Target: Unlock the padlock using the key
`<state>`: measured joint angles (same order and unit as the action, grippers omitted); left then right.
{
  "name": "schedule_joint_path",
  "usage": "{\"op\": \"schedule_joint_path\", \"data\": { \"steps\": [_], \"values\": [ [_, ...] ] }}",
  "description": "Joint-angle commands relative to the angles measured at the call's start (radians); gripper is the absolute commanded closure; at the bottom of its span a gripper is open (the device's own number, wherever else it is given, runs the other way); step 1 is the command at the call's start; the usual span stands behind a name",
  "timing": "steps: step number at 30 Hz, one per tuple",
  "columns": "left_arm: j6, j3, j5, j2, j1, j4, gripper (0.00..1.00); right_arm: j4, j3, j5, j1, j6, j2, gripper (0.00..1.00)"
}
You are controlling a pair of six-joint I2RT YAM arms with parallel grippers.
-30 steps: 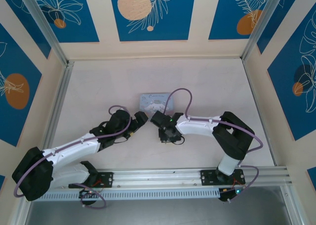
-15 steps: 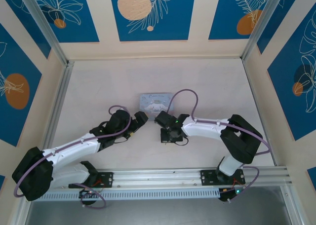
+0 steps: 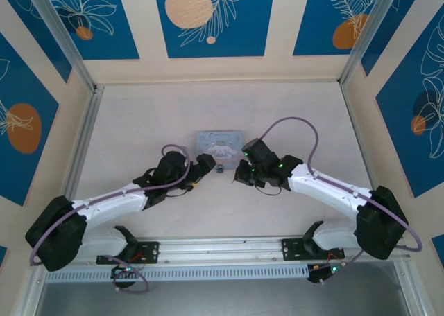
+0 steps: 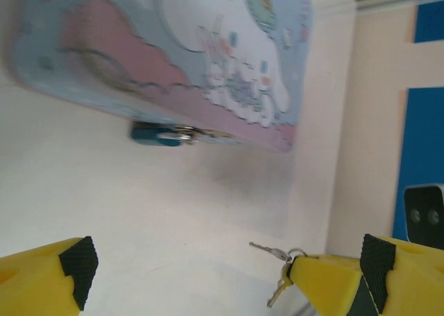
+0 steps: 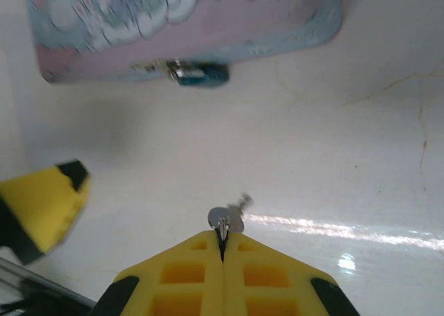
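Right wrist, right claw (image 5: 222, 245) pinching key (image 5: 226, 217)

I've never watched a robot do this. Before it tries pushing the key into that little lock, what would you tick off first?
1. Key held: ok. The right gripper is shut on the key.
2. Padlock in sight: ok. The padlock lies at the near edge of the tin, uncovered.
3. Path free: ok. Bare table lies between key and padlock.
4. Key lined up with the keyhole: cannot tell. The keyhole is not visible, and the key is apart from the padlock.
5. Padlock steadied: not ok. The left gripper is open, short of the tin, and touches nothing.
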<state>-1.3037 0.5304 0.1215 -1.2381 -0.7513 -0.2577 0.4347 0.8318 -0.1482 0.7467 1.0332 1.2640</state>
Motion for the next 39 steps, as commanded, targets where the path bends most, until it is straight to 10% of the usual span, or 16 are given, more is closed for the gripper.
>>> {"op": "schedule_joint_path", "data": {
  "steps": [1,15,39],
  "values": [
    [-0.006,0.022,0.100,-0.046,-0.007,-0.205,0.05,-0.053,0.011,0.062,-0.059,0.105,-0.040,1.00],
    [-0.083,0.044,0.134,-0.220,-0.047,-0.510,0.45,-0.229,-0.016,0.185,-0.166,0.260,-0.022,1.00],
    [-0.100,0.096,0.077,-0.302,-0.073,-0.539,0.71,-0.282,-0.065,0.216,-0.181,0.274,-0.009,1.00]
  ]
}}
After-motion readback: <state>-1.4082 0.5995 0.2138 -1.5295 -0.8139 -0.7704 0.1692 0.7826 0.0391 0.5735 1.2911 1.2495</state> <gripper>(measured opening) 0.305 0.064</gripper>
